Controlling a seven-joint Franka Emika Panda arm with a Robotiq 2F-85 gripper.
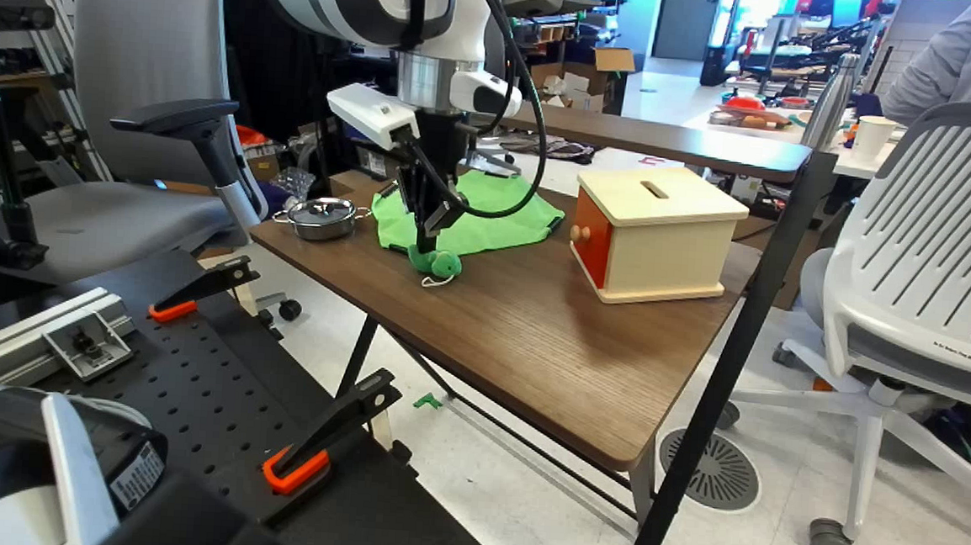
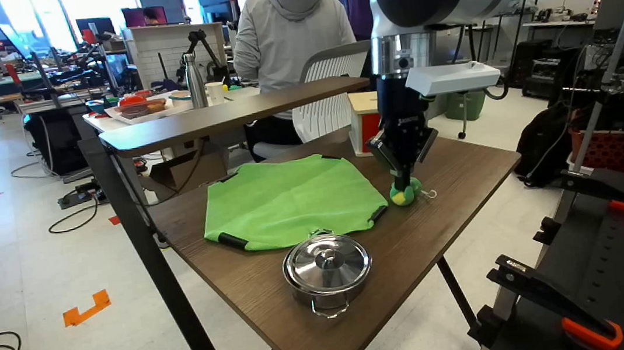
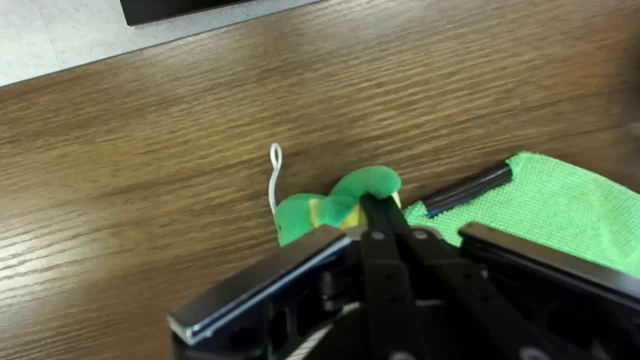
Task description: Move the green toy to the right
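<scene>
The green toy, lumpy and soft with yellow patches and a white string loop, lies on the brown table in both exterior views. In the wrist view the toy is at the fingertips. My gripper, also in an exterior view, points straight down onto the toy. In the wrist view the gripper's fingers are together, with their tips pressed into the toy; green and yellow parts show around them. The tips themselves are hidden by the toy, so I cannot tell whether any fabric is pinched.
The light-green cloth with dark corner pieces lies right beside the toy. A lidded metal pot stands near the table's end. A wooden box with a red front stands farther along the table. A raised shelf runs along one side.
</scene>
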